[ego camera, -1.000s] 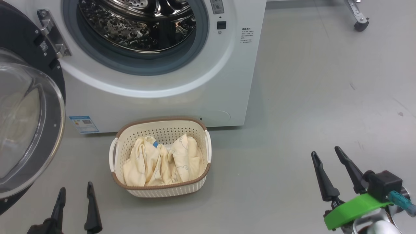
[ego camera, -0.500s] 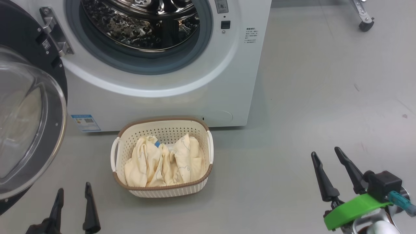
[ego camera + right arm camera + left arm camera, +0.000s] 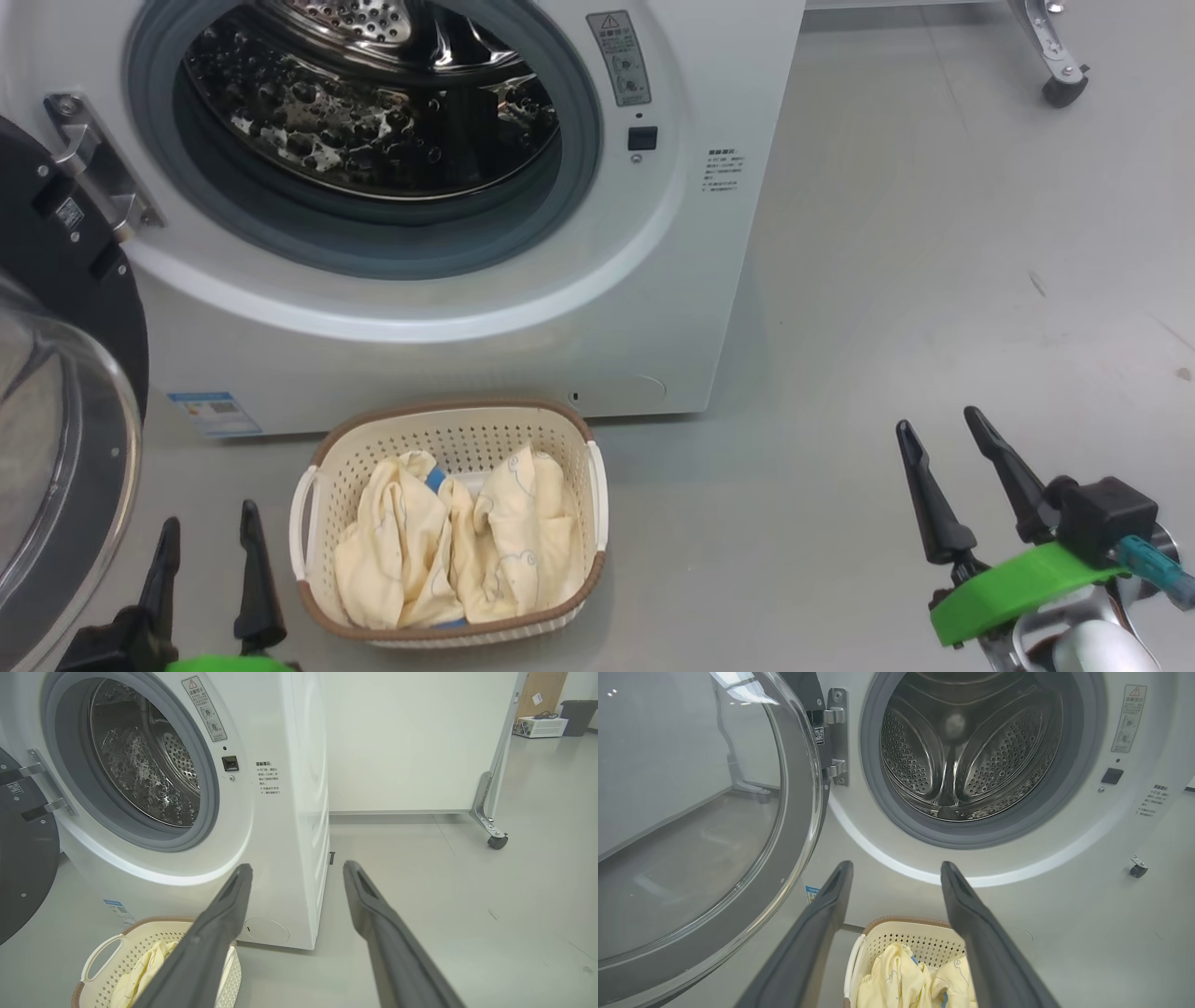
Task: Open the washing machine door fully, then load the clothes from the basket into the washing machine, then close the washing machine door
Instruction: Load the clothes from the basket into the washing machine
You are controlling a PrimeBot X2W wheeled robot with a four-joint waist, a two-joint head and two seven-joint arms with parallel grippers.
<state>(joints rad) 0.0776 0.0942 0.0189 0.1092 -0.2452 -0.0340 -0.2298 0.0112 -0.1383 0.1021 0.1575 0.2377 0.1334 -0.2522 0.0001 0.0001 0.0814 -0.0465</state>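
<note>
Bright even light, glare on washing machine door (image 3: 691,826)

head: high, looking down | wrists: low, facing washing machine (image 3: 1087,826) | shared: basket (image 3: 446,408)

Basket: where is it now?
Head view, lower centre: the basket sits on the floor right in front of the washing machine, just right of the left gripper, clothes inside.

The right gripper (image 3: 297,864) has its jaws wide apart and holds nothing. Behind it stands the washing machine (image 3: 280,812), its steel drum (image 3: 149,774) exposed. The washing machine door (image 3: 21,877) is swung open at left. The basket (image 3: 124,945) with the clothes (image 3: 140,968) sits on the floor (image 3: 444,896) just before it
</note>
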